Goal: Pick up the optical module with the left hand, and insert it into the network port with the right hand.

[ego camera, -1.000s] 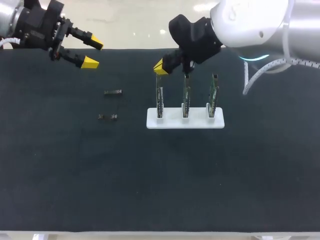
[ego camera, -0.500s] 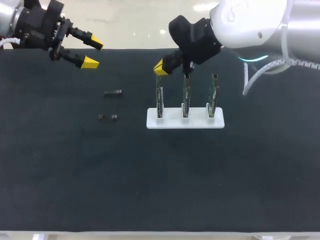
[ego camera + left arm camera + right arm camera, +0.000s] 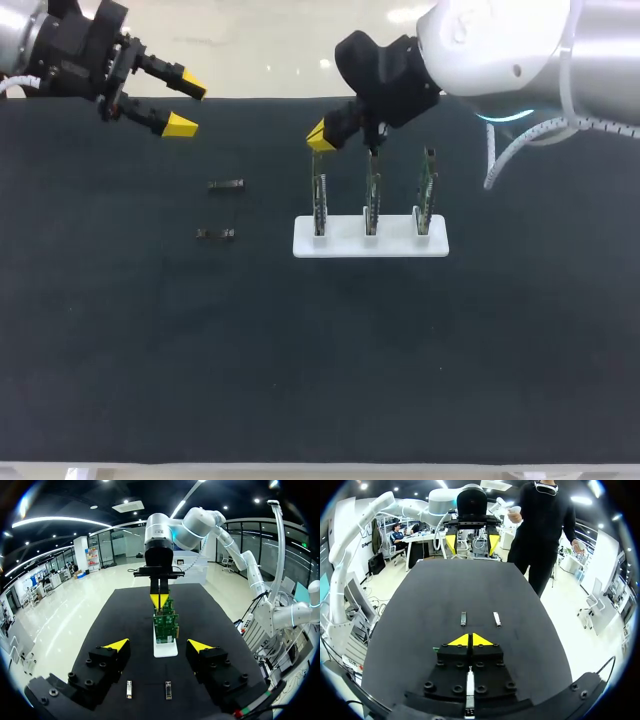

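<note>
Two small dark optical modules lie on the black table, one [image 3: 226, 185] farther back and one [image 3: 216, 234] nearer the front; in the left wrist view the pair [image 3: 129, 689] [image 3: 168, 690] lies below and just short of my left gripper. That left gripper [image 3: 183, 105] [image 3: 158, 645] hangs open above the table's back left, holding nothing. Three upright circuit boards with ports [image 3: 371, 190] stand in a white base [image 3: 370, 240]. My right gripper [image 3: 322, 135] [image 3: 470, 640] is shut with nothing seen between its tips, hovering just above the leftmost board [image 3: 319, 195].
The black mat [image 3: 320, 350] covers the whole table, with wide bare room in front of the white base and to its right. From the right wrist, the modules [image 3: 463, 618] [image 3: 496, 619] lie ahead of the shut tips.
</note>
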